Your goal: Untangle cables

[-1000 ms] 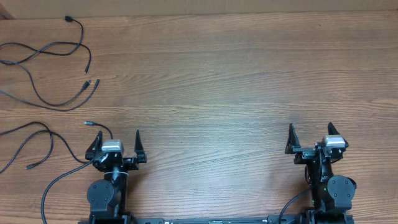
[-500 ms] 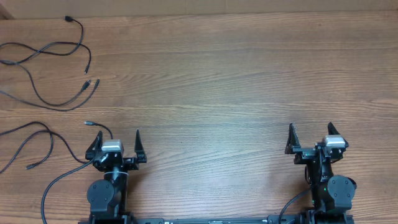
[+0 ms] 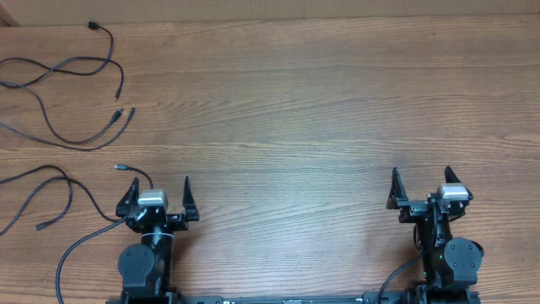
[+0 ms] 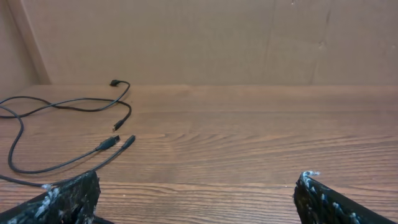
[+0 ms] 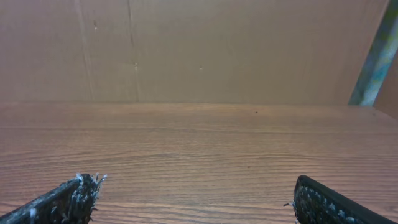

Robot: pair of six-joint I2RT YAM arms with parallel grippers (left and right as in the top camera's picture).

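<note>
Parked at the near edge of the wooden table (image 3: 295,101): left gripper (image 3: 160,181) and right gripper (image 3: 422,173), both spread wide, holding nothing. Look for the cables (image 3: 111,44) at the far left corner, black strands crossing each other; one more strand (image 3: 59,170) along the left edge, near the left gripper. Reach with the left arm, pinch one strand near a plug end (image 3: 118,113), clear of crossings, and drag slowly onto bare wood. No brand, label or writing legible anywhere

Robot lab: wood table (image 3: 321,101), brown board wall (image 5: 217,50).
</note>
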